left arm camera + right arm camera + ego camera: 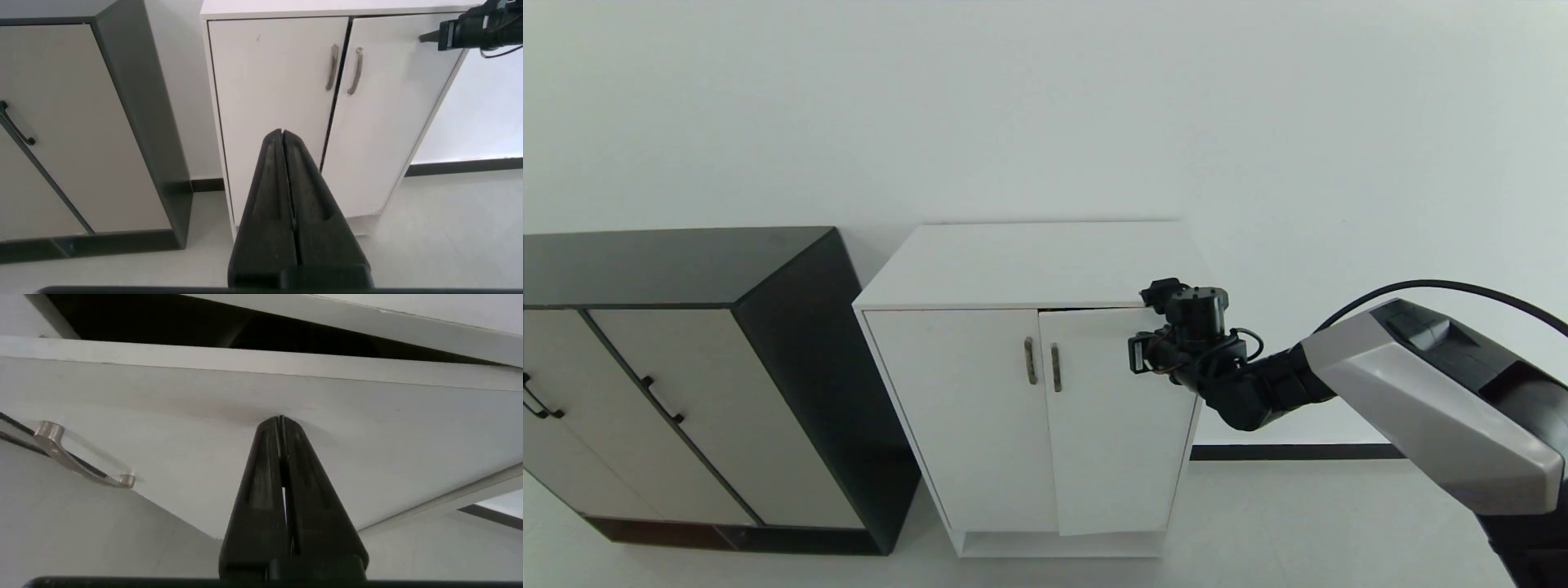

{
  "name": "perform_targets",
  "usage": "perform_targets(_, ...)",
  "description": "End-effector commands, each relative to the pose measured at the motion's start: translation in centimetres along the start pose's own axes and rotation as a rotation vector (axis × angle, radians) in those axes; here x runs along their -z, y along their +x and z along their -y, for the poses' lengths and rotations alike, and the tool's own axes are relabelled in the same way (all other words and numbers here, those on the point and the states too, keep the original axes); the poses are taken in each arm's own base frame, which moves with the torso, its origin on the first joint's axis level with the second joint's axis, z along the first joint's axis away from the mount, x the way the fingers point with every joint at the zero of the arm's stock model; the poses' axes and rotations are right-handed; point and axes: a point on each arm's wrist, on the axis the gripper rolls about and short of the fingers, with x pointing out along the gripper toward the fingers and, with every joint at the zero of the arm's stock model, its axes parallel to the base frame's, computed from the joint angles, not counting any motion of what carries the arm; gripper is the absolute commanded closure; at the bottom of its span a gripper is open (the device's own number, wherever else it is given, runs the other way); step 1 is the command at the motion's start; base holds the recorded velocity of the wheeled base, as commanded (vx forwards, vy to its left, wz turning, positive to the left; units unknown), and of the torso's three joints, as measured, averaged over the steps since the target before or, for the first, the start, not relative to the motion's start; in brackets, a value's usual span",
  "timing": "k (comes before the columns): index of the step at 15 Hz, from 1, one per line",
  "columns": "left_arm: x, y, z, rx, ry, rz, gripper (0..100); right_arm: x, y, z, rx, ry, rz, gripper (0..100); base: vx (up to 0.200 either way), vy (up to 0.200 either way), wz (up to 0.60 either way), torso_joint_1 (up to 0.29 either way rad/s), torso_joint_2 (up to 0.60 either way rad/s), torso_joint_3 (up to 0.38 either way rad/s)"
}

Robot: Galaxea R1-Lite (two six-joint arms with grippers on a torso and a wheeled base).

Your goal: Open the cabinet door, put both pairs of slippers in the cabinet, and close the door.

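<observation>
- Presently, a white cabinet (1029, 265) is seen standing on the floor (1298, 523) against a pale wall (1045, 106); two doors are fitted to its front.
- Right door (1119, 441): found slightly ajar. A dark gap is shown above its top edge in the right wrist view, and its lower edge is carried forward of the left door (968, 416), which is shut.
- Two metal handles (upright, side by side at the middle seam): left handle (1030, 360), right handle (1056, 367).
- Right gripper (282, 420): held at the upper outer corner of the right door, well apart from the handles. Its fingers are pressed together and nothing is gripped. The tips are laid at the door's face near the top edge; whether it is actually touched cannot be told.
- Left gripper (282, 135): kept back from the cabinet front, pointed toward the left door. It is closed, with nothing between the fingers.
- Dark cabinet (792, 327): placed just beside the white one on the robot's left, with pale doors and black handles.
- Black baseboard (1290, 451): run along the foot of the wall.
</observation>
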Motion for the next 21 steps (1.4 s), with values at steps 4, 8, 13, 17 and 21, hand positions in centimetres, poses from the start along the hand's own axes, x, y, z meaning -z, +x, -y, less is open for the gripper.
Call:
perform_targets(4, 0.0, 0.0, 0.0, 0.000, 0.001, 0.000, 100, 0.3, 0.6, 0.7, 0.015, 0.004, 0.001, 100, 0.000, 0.000, 0.00, 0.000, 0.00, 0.000)
perform_targets(8, 0.0, 0.0, 0.0, 0.000, 0.000, 0.000, 100, 0.3, 0.7, 0.8, 0.018, 0.005, 0.002, 100, 0.000, 0.000, 0.00, 0.000, 0.00, 0.000)
perform_targets(13, 0.0, 0.0, 0.0, 0.000, 0.000, 0.000, 100, 0.4, 0.3, 0.8, 0.023, 0.003, -0.003, 100, 0.000, 0.000, 0.00, 0.000, 0.00, 0.000)
perform_targets(17, 0.0, 0.0, 0.0, 0.000, 0.000, 0.000, 100, -1.1, -4.6, 0.8, 0.009, 0.002, 0.015, 100, 0.000, 0.000, 0.00, 0.000, 0.00, 0.000)
perform_targets(21, 0.0, 0.0, 0.0, 0.000, 0.000, -0.001, 100, -1.2, -13.0, 2.4, 0.021, -0.013, 0.026, 100, 0.000, 0.000, 0.00, 0.000, 0.00, 0.000)
